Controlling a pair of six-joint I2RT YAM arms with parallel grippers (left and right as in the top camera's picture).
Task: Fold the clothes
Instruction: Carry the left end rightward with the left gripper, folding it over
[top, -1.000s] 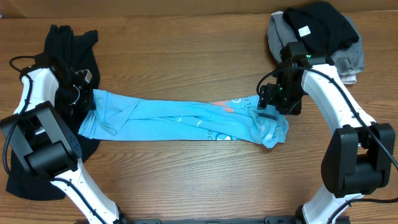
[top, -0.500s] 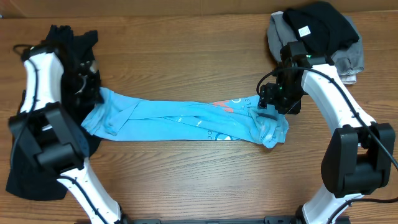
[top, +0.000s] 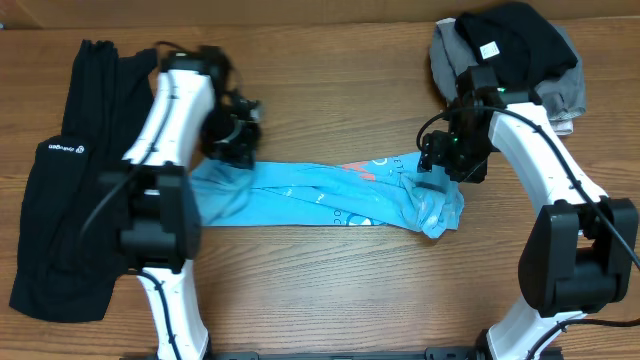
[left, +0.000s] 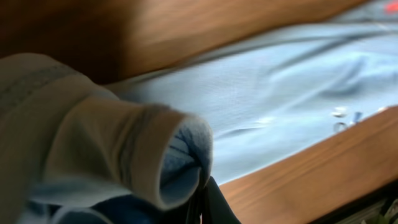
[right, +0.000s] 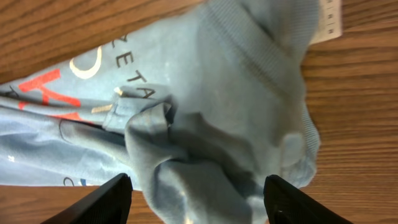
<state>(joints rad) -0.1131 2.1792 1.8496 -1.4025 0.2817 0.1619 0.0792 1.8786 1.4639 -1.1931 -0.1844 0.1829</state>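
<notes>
The light blue T-shirt (top: 330, 200) lies bunched in a long strip across the middle of the table, its white lettering and red print near the right end. My left gripper (top: 237, 153) is shut on the shirt's left end, and the left wrist view shows a fold of blue fabric (left: 155, 149) pinched in the closed jaws (left: 202, 208). My right gripper (top: 433, 178) is open over the shirt's crumpled right end (right: 217, 124), fingers spread wide on either side (right: 202, 202). The black garment (top: 70, 210) with a small white logo lies flat at the far left.
A pile of grey and black clothes (top: 510, 50) with a white tag sits at the back right corner, just behind my right arm. Bare wooden tabletop (top: 330, 290) runs along the front.
My left arm has swung right, off the black garment, dragging the shirt's left end toward the middle, so the strip is shorter. The black garment now lies uncovered. The right arm has not moved.
</notes>
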